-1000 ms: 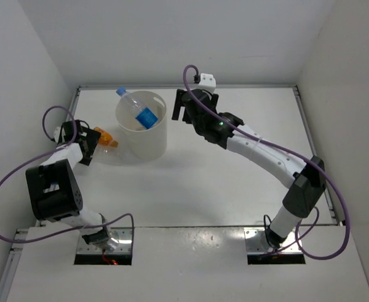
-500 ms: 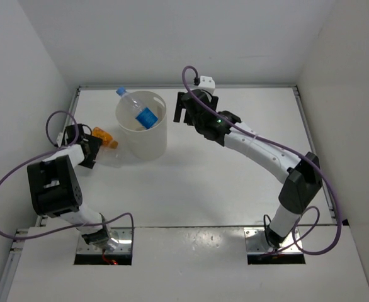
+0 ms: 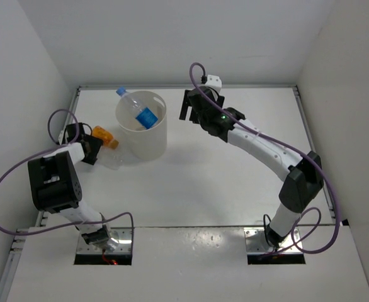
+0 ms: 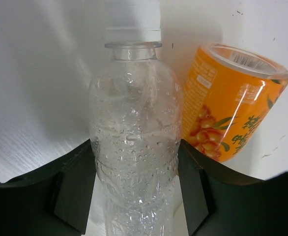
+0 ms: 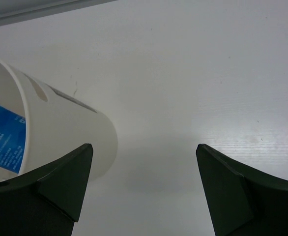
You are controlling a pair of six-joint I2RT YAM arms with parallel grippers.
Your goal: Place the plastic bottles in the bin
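In the left wrist view a clear plastic bottle [image 4: 134,147] with a white cap lies on the table, and my left gripper [image 4: 135,169] is shut on its body, both pads pressing its sides. An orange bottle [image 4: 227,108] lies right beside it, also seen from above [image 3: 104,136] just left of the bin. The cream round bin [image 3: 141,129] stands at the back left and holds a blue-capped, blue-labelled bottle [image 3: 140,113] that leans out over its rim. My left gripper [image 3: 91,150] is low at the bin's left. My right gripper [image 3: 194,107] hangs open and empty to the right of the bin [image 5: 65,128].
The white side wall stands close behind my left arm, and the back wall runs just beyond the bin. The purple cables of both arms loop over the table.
My left gripper's jaws have closed from wide open onto the clear bottle. The right arm has drifted slightly right, away from the bin, with its jaws unchanged.
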